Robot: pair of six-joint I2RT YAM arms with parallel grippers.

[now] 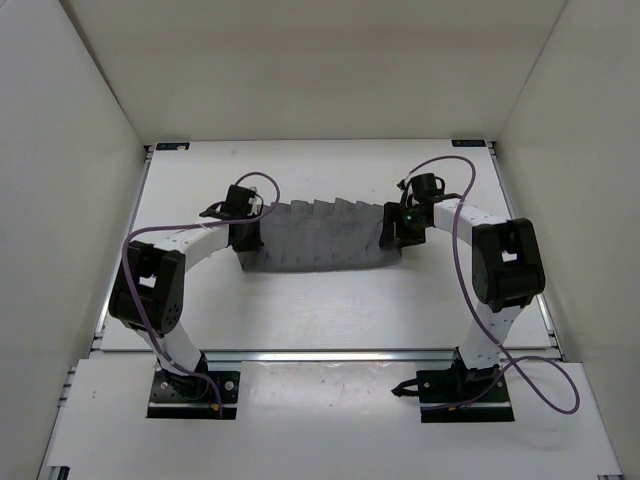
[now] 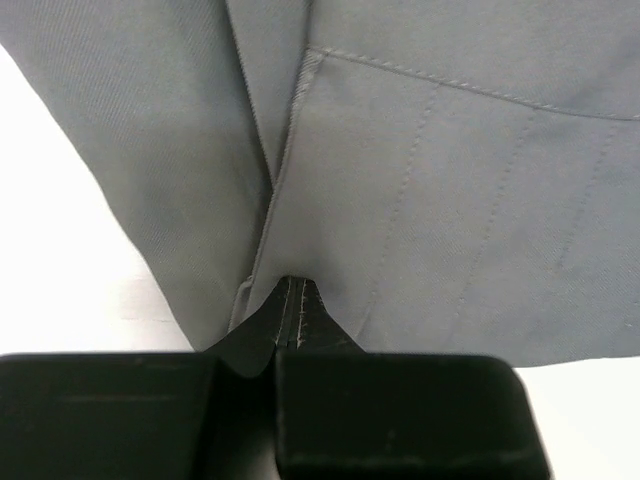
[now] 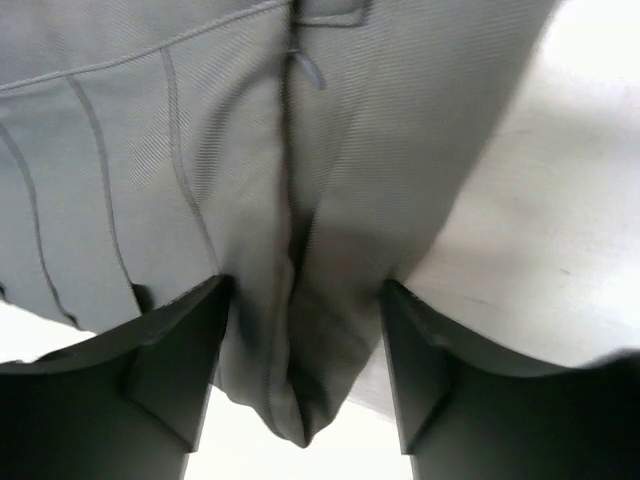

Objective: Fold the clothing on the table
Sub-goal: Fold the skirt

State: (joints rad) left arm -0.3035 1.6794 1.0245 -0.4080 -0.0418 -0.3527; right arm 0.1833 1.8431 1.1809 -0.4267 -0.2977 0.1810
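The grey pleated clothing (image 1: 315, 238) lies stretched across the middle of the white table (image 1: 320, 310), between my two grippers. At its left end my left gripper (image 1: 243, 235) is down on the cloth. In the left wrist view the left gripper (image 2: 290, 285) has its fingertips pressed together on a seam of the clothing (image 2: 430, 180), and the creases run into the pinch. My right gripper (image 1: 393, 232) is at the right end. In the right wrist view the right gripper (image 3: 305, 285) stands open, with a bunched corner of the clothing (image 3: 300, 330) hanging between its fingers.
White walls enclose the table on the left, right and back. A metal rail (image 1: 330, 354) runs along the near edge in front of the arm bases. Purple cables (image 1: 455, 165) loop from both wrists. Bare tabletop (image 3: 560, 200) shows beside the cloth.
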